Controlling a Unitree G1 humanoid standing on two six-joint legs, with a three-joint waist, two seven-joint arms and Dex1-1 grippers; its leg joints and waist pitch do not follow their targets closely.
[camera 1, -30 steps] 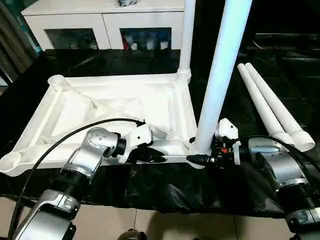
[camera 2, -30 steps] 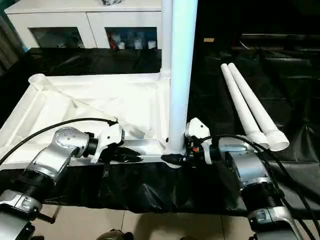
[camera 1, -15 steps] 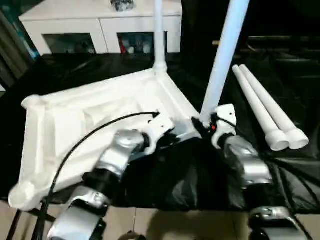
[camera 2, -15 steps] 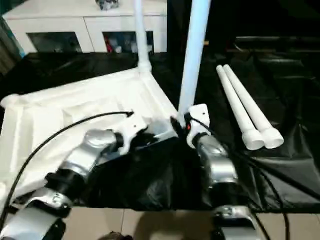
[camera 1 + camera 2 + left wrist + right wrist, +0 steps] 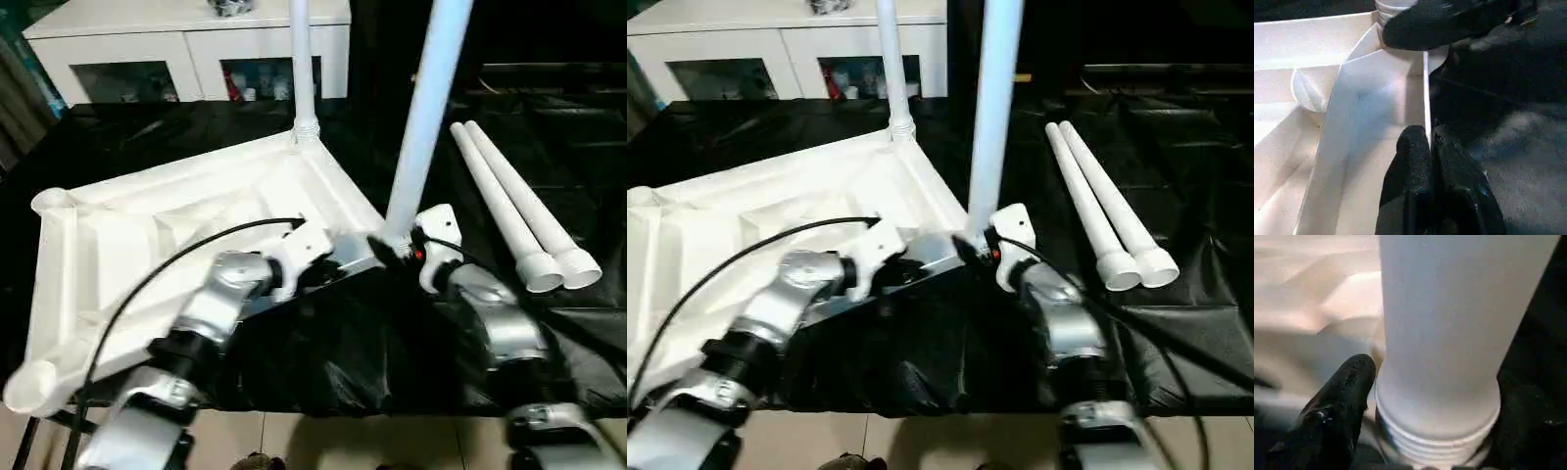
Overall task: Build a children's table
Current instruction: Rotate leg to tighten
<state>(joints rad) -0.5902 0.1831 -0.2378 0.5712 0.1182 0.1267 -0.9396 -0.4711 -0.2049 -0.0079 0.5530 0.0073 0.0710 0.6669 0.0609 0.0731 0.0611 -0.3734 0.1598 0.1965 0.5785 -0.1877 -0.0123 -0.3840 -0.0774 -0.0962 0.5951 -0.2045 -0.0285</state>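
Note:
The white table top lies underside up and turned at an angle on the black-draped table. One leg stands upright in its far right corner socket. A second leg stands at the near right corner, with my right gripper shut on its ribbed base; its fingers sit on either side of the tube. My left gripper is shut on the thin near rim of the top, just left of that corner. Two loose legs lie side by side on the right.
A white cabinet with glass doors stands behind the black-draped table. The top's near left corner reaches out past the table's front edge, over the tiled floor. My left arm's black cable arcs over the top.
The table top has swung round with both grippers on it: its near right corner moved away from me and its left end came toward me. The held leg went with it.

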